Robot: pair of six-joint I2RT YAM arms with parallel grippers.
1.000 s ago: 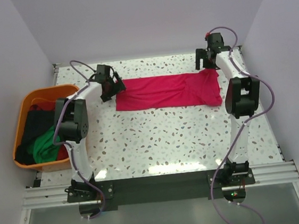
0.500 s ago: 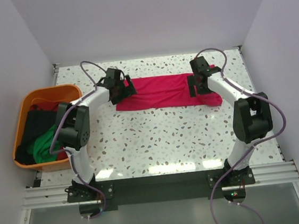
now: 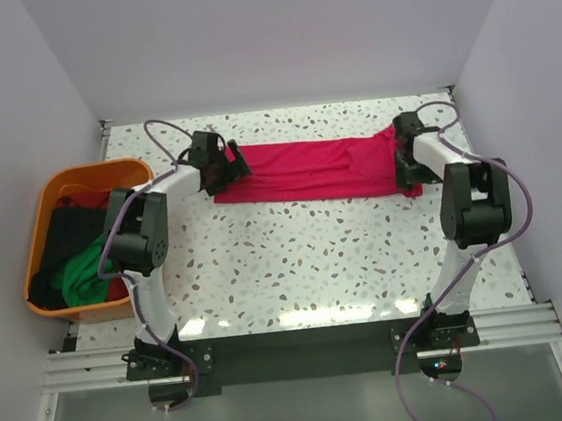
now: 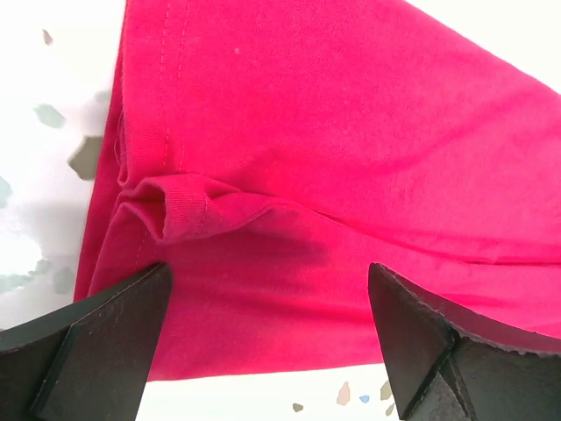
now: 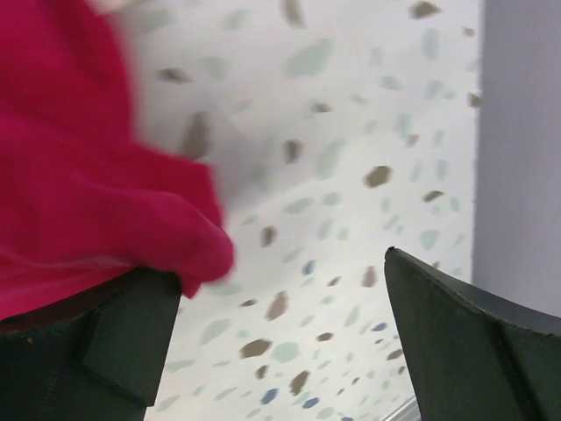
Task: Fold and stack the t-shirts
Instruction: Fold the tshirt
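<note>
I see the crimson-pink t-shirt (image 3: pixel 307 170) lying as a long, flattened band across the far part of the speckled counter (image 3: pixel 296 259), running left to right between my two arms. My left gripper (image 4: pixel 267 281) is at the shirt's left end, spread wide and holding nothing. In its wrist view the two dark fingers stand either side of a small bunched fold near a stitched hem, with the cloth's edge and a strip of counter just below them. My right gripper (image 5: pixel 285 263) is at the shirt's right end, also spread wide and holding nothing. Its wrist view is blurred, but a rounded corner of the cloth sits against the left-hand finger, and only speckled counter shows between the two fingers. Off the counter's left edge sits the orange tub (image 3: pixel 96 170), with a black shirt (image 3: pixel 63 243), a green shirt (image 3: pixel 84 271) and a dark red shirt (image 3: pixel 116 287) heaped loosely inside it.
</note>
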